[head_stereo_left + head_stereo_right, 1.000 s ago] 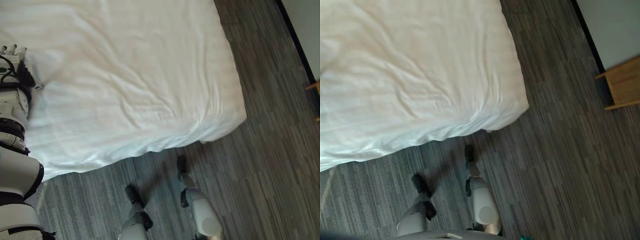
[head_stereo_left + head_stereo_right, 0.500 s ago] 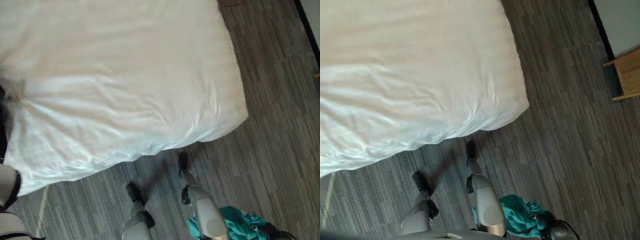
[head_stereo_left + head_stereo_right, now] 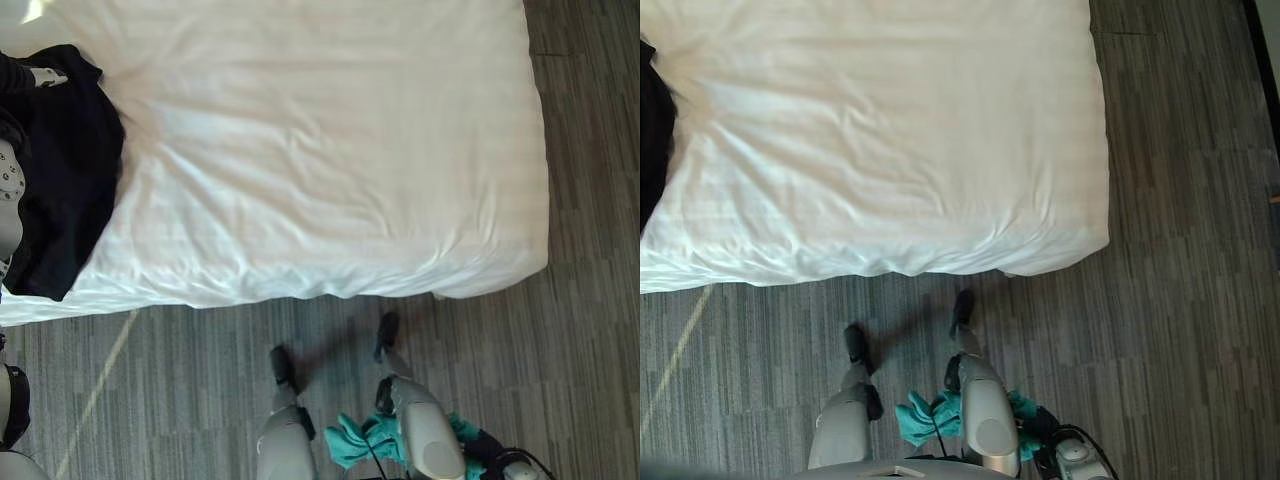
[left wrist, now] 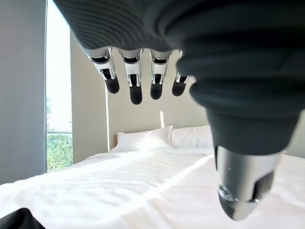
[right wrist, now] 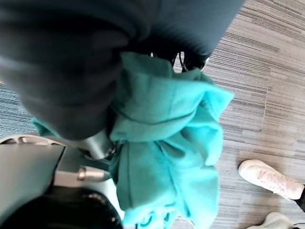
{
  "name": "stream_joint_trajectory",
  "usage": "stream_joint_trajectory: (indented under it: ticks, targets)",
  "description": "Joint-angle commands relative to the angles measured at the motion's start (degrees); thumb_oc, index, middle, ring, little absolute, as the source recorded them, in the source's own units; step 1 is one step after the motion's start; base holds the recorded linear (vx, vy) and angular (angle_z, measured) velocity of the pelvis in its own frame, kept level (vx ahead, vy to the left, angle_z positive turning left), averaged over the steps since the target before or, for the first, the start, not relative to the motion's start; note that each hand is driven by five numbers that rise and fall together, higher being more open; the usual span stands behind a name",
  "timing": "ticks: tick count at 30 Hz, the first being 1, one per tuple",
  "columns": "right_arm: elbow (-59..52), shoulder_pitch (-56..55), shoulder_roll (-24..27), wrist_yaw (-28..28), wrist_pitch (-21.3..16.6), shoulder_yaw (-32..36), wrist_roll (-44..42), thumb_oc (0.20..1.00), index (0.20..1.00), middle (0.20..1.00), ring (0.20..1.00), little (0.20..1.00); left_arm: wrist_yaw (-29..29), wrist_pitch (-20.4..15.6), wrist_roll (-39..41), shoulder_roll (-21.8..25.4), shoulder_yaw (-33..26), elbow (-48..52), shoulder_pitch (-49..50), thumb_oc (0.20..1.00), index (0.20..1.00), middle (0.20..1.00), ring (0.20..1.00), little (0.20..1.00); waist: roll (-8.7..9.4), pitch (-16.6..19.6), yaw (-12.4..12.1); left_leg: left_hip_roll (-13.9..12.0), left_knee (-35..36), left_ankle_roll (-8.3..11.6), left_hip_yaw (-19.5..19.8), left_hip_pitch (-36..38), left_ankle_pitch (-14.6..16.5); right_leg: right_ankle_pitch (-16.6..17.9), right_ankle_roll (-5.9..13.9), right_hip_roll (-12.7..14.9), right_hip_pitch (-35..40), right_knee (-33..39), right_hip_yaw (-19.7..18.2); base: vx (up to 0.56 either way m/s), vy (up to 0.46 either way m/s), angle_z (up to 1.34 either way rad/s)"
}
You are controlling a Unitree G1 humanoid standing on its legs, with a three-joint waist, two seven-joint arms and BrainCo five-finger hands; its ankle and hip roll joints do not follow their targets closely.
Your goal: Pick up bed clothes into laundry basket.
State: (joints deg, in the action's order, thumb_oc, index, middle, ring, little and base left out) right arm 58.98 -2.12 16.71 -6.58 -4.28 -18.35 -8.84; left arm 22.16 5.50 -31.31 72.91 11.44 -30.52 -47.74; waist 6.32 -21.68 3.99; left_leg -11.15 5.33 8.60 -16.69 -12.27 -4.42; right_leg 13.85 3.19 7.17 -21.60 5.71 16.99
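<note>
Teal garment (image 5: 167, 143): one piece of soft, light cloth, bunched and hanging from the right hand (image 5: 62, 67) low beside the robot, above the grey plank floor (image 5: 267, 71). The right hand's fingers are buried behind the folds, gripping the cloth. Judged as limp and non-fragile, it should drape and trail; a hold on the gathered bulk rather than a loose edge would keep it from slipping.

Black garment (image 3: 60, 180): one piece, lying flat at the near edge of the bed (image 3: 330, 160), just beside the left hand (image 4: 138, 71). That hand's fingers (image 4: 136, 90) point out level and spread, holding nothing, above the white sheet. The cloth looks equally soft; pinching a raised fold would suit.

Two white pillows (image 4: 167, 138) lie beyond the fingertips. One person's white shoes (image 5: 267, 179) stand on the floor past the teal cloth.
</note>
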Motion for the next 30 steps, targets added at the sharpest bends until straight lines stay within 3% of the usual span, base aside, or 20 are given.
stream_joint_trajectory:
  ticks: [1, 8, 12, 13, 14, 15, 16, 17, 21, 25, 28, 30]
  targets:
    - [1.40, -2.35, -0.81, 0.39, 0.38, -0.39, 1.69, 0.200, 0.200, 0.200, 0.200, 0.200, 0.15, 2.37, -5.37, 8.26, -1.16, -2.32, -1.41, 1.000, 1.000, 1.000, 1.000, 1.000, 0.76, -1.28, -1.23, 0.06, -0.33, 0.30, 0.78, -2.68, 0.75, -2.12, 11.81, 9.52, 6.49, -0.72, 0.49, 0.00, 0.000, 0.00]
    - [1.63, 2.31, -1.36, 1.65, 1.44, -0.63, 0.85, 0.200, 0.200, 0.200, 0.200, 0.200, -4.07, 5.14, -7.80, 8.16, -0.44, -4.55, -0.10, 1.000, 1.000, 1.000, 1.000, 1.000, 1.01, -4.30, -2.73, -0.82, -0.33, 0.69, 1.97, -6.01, -0.42, -2.18, 11.81, 9.17, 4.84, -0.77, 1.49, -0.03, -0.019, 0.04]
    - [2.02, 3.25, -3.09, 2.28, 1.85, -0.12, -0.23, 0.200, 0.200, 0.200, 0.200, 0.200, -6.78, 6.21, -7.81, 4.19, -4.61, -5.33, 6.74, 1.000, 1.000, 1.000, 1.000, 1.000, 1.65, -6.59, -4.01, -1.11, -0.33, 0.86, 2.70, -9.22, -1.70, -1.78, 11.81, 9.26, 2.63, -0.71, 2.17, -0.09, -0.012, 0.14]
    - [2.47, 4.54, -3.03, 2.71, 2.21, -0.38, -0.86, 0.200, 0.200, 0.200, 0.200, 0.200, -7.81, 6.34, -7.57, 1.93, -7.20, -6.54, 10.79, 0.881, 0.881, 0.881, 0.881, 0.881, 1.42, -6.76, -3.91, -1.39, -0.33, 1.11, 2.82, -10.20, -1.54, -2.12, 11.81, 9.14, 1.82, -0.71, 2.17, -0.03, 0.011, 0.06]
    - [2.51, 4.60, -2.92, 2.71, 2.20, -0.47, -0.88, 0.200, 0.200, 0.200, 0.200, 0.200, -7.79, 6.32, -7.59, 1.88, -7.62, -6.47, 11.20, 0.881, 0.881, 0.881, 0.881, 0.881, 1.35, -6.67, -3.77, -1.40, -0.33, 1.12, 2.82, -10.30, -1.56, -2.10, 11.81, 9.12, 1.73, -0.71, 2.17, -0.02, 0.023, 0.04]
    - [2.89, 5.18, -2.75, 2.90, 2.40, -0.46, -1.24, 0.200, 0.200, 0.200, 0.200, 0.200, -8.41, 6.35, -7.14, 0.93, -8.13, -7.75, 12.57, 0.561, 0.561, 0.561, 0.561, 0.561, 1.34, -6.77, -3.74, -1.39, -0.33, 1.14, 2.93, -10.80, -1.60, -2.09, 11.81, 9.12, 1.26, -0.71, 2.10, -0.01, 0.025, 0.03]
    - [3.32, 5.78, -2.48, 2.95, 2.56, -0.70, -1.50, 0.200, 0.200, 0.200, 0.200, 0.200, -8.61, 6.18, -6.77, 0.35, -7.72, -9.96, 12.73, 0.341, 0.341, 0.341, 0.341, 0.341, 1.40, -6.70, -3.52, -1.33, -0.33, 1.20, 2.87, -11.04, -1.64, -2.07, 11.81, 9.12, 0.96, -0.71, 1.96, -0.02, 0.040, 0.03]
    - [3.80, 6.60, -1.89, 3.17, 2.75, -0.69, -1.71, 0.200, 0.200, 0.200, 0.200, 0.200, -9.05, 6.04, -6.38, 0.05, -6.85, -12.04, 12.21, 0.200, 0.200, 0.200, 0.200, 0.200, 1.37, -6.62, -3.35, -1.32, -0.33, 1.22, 2.81, -11.22, -1.67, -2.02, 11.81, 9.13, 0.66, -0.71, 1.93, -0.01, 0.045, 0.01]
    - [3.81, 6.10, -0.16, 3.10, 2.44, -1.60, -1.06, 0.200, 0.200, 0.200, 0.200, 0.200, -7.92, 4.09, -3.45, 0.29, -1.54, -15.01, 5.87, 0.200, 0.200, 0.200, 0.200, 0.200, 1.03, -5.25, -2.15, -1.24, -0.33, 1.34, 2.74, -10.45, -1.40, -2.24, 11.81, 9.40, 1.08, -0.71, 1.20, -0.01, 0.055, 0.00]
    - [3.36, 4.02, 0.76, 2.75, 1.55, -2.13, -0.62, 0.200, 0.200, 0.200, 0.200, 0.200, -4.68, 0.83, -0.72, 2.33, 8.72, -14.75, -5.99, 0.200, 0.200, 0.200, 0.200, 0.200, 0.61, -2.84, -1.70, -1.01, -0.33, 1.27, 2.42, -7.83, -0.80, -2.46, 11.81, 9.41, 3.06, -0.71, 1.16, 0.03, 0.030, 0.01]
    - [3.01, 2.48, 1.09, 2.17, 1.40, -1.71, -0.14, 0.200, 0.200, 0.200, 0.200, 0.200, -2.44, -1.71, 0.56, 4.92, 15.04, -8.48, -14.24, 0.200, 0.200, 0.200, 0.200, 0.200, -0.66, 0.62, -1.05, -0.17, -0.33, 0.98, 1.66, -4.11, 0.37, -2.80, 11.81, 9.77, 6.50, -0.74, 1.56, 0.12, 0.045, -0.01]
    - [2.86, 1.90, 0.66, 2.41, 0.85, -1.61, 0.79, 0.200, 0.200, 0.200, 0.200, 0.200, 1.70, -3.21, 0.70, 2.40, 15.22, -4.34, -14.08, 0.200, 0.200, 0.200, 0.200, 0.200, -1.05, 2.05, -0.28, 0.54, -0.33, 0.71, 1.18, -1.15, 1.01, -3.32, 11.81, 9.90, 8.89, -1.19, 1.06, 0.12, 0.090, 0.00]
